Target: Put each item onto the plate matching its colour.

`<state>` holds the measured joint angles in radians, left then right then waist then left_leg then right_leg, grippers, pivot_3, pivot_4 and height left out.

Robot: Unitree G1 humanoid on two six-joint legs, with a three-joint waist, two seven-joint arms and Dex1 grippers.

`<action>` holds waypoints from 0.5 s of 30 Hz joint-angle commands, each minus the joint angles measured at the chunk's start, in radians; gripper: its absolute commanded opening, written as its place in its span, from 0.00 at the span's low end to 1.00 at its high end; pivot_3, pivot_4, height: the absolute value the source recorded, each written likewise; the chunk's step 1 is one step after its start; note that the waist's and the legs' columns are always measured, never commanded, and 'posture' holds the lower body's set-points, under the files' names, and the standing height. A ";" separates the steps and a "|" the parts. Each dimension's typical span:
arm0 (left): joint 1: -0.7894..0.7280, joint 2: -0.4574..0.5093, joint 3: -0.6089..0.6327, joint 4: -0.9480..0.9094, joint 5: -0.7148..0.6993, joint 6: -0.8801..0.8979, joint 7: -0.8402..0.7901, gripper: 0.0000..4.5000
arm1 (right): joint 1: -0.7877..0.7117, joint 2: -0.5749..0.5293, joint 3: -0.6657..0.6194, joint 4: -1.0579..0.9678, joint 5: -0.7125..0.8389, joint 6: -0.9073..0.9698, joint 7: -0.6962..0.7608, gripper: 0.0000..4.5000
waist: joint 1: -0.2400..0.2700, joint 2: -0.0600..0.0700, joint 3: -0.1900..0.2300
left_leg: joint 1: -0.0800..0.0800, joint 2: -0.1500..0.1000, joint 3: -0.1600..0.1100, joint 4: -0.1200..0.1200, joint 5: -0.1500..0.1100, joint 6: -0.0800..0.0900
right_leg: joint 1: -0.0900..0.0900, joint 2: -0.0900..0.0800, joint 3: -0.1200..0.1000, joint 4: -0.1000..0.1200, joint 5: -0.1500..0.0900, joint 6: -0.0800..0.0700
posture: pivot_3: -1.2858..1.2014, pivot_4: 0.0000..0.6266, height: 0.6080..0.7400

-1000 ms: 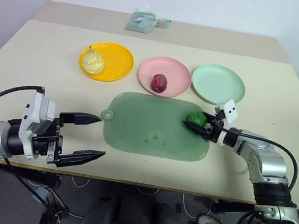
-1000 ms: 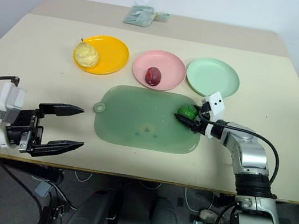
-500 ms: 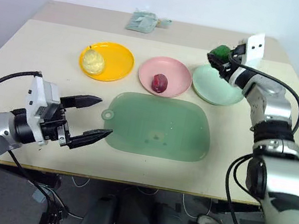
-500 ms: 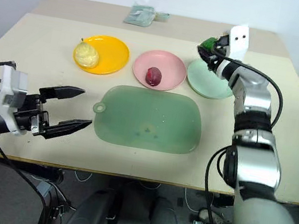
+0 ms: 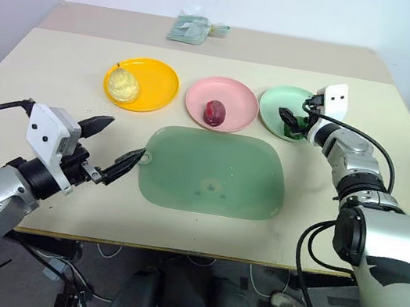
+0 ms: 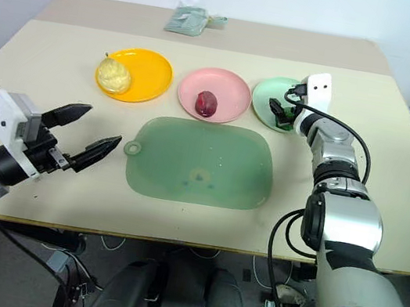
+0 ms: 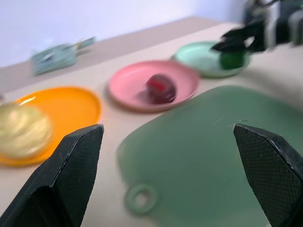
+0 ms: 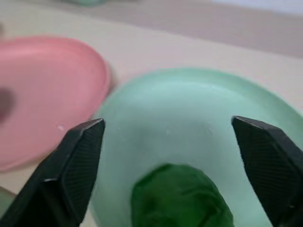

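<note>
The bumpy green ball (image 8: 182, 198) lies on the mint green plate (image 5: 278, 99). My right gripper (image 5: 294, 115) is open around it, one finger on either side and neither gripping it. On the orange-yellow plate (image 5: 158, 82) rests the pale yellow pear (image 5: 124, 82). The dark red item (image 5: 214, 111) sits on the pink plate (image 5: 238, 100). My left gripper (image 5: 124, 139) hovers open and empty near the table's front left, pointing toward the mat's tab.
A large flat green mat (image 5: 213, 172) lies in front of the plates with nothing on it. A small crumpled pale green bundle (image 5: 190, 28) sits at the table's far edge.
My right gripper carried the green ball from the mat up and over to the mint plate, lowered it and opened. My left gripper turned toward the back of the table.
</note>
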<state>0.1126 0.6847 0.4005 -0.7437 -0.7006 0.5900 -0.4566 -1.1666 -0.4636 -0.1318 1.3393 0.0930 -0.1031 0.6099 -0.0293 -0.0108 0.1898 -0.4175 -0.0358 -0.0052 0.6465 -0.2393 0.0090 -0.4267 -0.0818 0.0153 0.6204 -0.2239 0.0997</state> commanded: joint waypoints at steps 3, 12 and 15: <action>0.010 -0.073 -0.064 0.052 0.140 -0.137 0.016 1.00 | 0.203 -0.062 -0.056 -0.383 0.113 -0.007 0.235 0.99 | 0.012 -0.001 -0.001 | 0.000 0.000 0.000 0.000 0.000 0.000 | 0.000 0.000 0.000 -0.001 0.000 0.000 | 0.52 0.24 1.00; 0.057 -0.133 -0.076 0.118 0.220 -0.198 0.012 1.00 | 1.047 -0.183 -0.195 -1.520 0.388 0.472 0.206 0.99 | 0.031 0.004 -0.001 | -0.003 -0.001 0.002 0.003 -0.003 0.004 | -0.001 -0.005 0.002 -0.002 0.000 0.002 | 0.52 0.24 1.00; 0.037 -0.119 -0.099 0.147 0.216 -0.190 -0.029 1.00 | 1.100 -0.188 -0.226 -1.592 0.411 0.519 0.169 0.99 | 0.017 0.002 -0.002 | 0.008 0.001 0.002 0.004 -0.003 0.003 | 0.009 -0.006 0.001 -0.003 0.001 0.001 | 0.52 0.24 1.00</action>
<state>0.1589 0.5530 0.3093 -0.5977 -0.4846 0.4116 -0.4600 -0.0655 -0.6425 -0.3275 -0.1873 0.4696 0.3948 0.8008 -0.0120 -0.0084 0.1875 -0.4059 -0.0336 -0.0033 0.6491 -0.2443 0.0096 -0.4126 -0.0874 0.0146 0.6139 -0.2229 0.1006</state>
